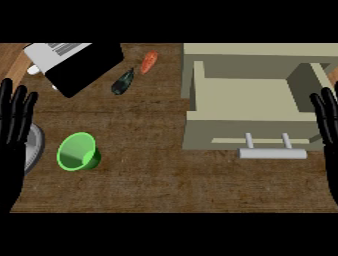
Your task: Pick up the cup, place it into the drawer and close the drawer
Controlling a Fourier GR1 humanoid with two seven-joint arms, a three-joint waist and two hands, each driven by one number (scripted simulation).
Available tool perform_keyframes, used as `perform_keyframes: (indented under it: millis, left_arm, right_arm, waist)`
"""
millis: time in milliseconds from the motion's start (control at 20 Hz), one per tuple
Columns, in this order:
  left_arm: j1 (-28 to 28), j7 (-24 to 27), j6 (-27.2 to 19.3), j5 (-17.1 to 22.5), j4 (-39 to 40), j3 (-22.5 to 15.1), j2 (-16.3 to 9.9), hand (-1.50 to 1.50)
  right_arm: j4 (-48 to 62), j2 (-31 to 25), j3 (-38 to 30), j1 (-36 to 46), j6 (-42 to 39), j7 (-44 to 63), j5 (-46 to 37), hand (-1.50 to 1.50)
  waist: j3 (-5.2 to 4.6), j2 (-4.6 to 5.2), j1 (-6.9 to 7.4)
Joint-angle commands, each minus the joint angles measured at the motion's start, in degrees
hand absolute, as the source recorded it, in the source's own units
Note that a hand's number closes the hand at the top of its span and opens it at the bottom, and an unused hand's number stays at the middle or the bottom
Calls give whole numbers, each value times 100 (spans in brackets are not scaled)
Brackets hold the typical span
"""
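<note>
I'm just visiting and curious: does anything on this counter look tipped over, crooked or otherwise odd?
Not really. The green cup stands upright near the counter's left, its mouth showing. The drawer at the right stands pulled open. Nothing looks spilled or broken.

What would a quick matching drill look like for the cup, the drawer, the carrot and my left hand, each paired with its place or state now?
Things:
1. cup
2. drawer
3. carrot
4. left hand

States:
A. pulled open, nothing inside
B. open, resting at the view's left edge
C. lying at the counter's far side
D. green, on the counter, upright

Pairs: 1-D, 2-A, 3-C, 4-B
</note>
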State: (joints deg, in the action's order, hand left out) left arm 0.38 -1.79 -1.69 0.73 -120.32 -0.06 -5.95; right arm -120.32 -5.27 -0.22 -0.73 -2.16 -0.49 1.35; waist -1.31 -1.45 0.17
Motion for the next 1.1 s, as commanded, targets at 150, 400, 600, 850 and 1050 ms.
perform_keyframes:
  millis: [150,400,600,850,1050]
  left_arm:
    - [-99,9,-1467,-1515,129,-10,574,-150]
    - [-136,31,-3337,-1152,665,-474,589,-150]
    - [-648,-89,-3968,-1311,1171,-865,592,-150]
    - [-796,216,-4450,-1307,1592,-1156,594,-150]
    - [-1003,209,-3841,-1076,1656,-392,594,-150]
  right_arm:
    - [-20,61,225,-11,-20,-21,-170,-150]
    - [169,5,112,288,-304,610,613,-150]
    - [83,124,286,291,-173,769,399,-150]
    - [232,148,198,522,-96,811,299,-150]
    - [-24,194,235,252,-158,809,338,-150]
  waist:
    - [139,145,-29]
    - [130,156,-38]
    - [131,146,-40]
    - [131,145,-34]
    - [131,142,-31]
